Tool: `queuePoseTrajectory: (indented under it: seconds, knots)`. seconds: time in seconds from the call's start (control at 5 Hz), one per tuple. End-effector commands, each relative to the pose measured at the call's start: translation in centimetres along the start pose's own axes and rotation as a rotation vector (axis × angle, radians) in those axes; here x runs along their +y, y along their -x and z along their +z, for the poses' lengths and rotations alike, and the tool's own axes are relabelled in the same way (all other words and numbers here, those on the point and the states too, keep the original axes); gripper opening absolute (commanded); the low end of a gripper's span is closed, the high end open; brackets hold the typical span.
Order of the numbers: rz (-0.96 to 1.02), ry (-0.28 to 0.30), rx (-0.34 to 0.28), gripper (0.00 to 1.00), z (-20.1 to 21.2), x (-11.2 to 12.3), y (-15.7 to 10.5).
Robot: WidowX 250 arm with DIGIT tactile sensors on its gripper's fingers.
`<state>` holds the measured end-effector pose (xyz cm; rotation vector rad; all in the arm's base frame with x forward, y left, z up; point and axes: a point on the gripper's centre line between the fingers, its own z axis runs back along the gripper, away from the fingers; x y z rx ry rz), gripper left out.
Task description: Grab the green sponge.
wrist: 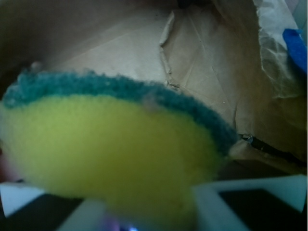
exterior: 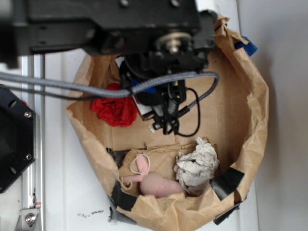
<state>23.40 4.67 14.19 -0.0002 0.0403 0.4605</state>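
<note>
The green sponge fills the wrist view, bowed, seemingly clamped in the gripper above the brown paper bag. Beside it lies the red cloth; a white paper wad and a pink soft toy sit near the bag's lower edge.

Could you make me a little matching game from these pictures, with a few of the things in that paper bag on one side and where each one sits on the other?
Things:
1. green sponge
2. red cloth
3. white paper wad
4. pink soft toy

Places:
A. near corner of the bag in the exterior view, beside the pink toy
B. fills the wrist camera's view, right up against the hand
C. left part of the bag, partly under the grey cable
D. bottom of the bag, left of the crumpled paper

Pairs: 1-B, 2-C, 3-A, 4-D
</note>
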Motion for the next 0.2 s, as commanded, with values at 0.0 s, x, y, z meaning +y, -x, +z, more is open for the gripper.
queuePoseTrajectory:
  seconds: [0.0]
  knots:
    - [0.025, 0.029, -0.088, 0.00, 2.39, 1.63, -0.73]
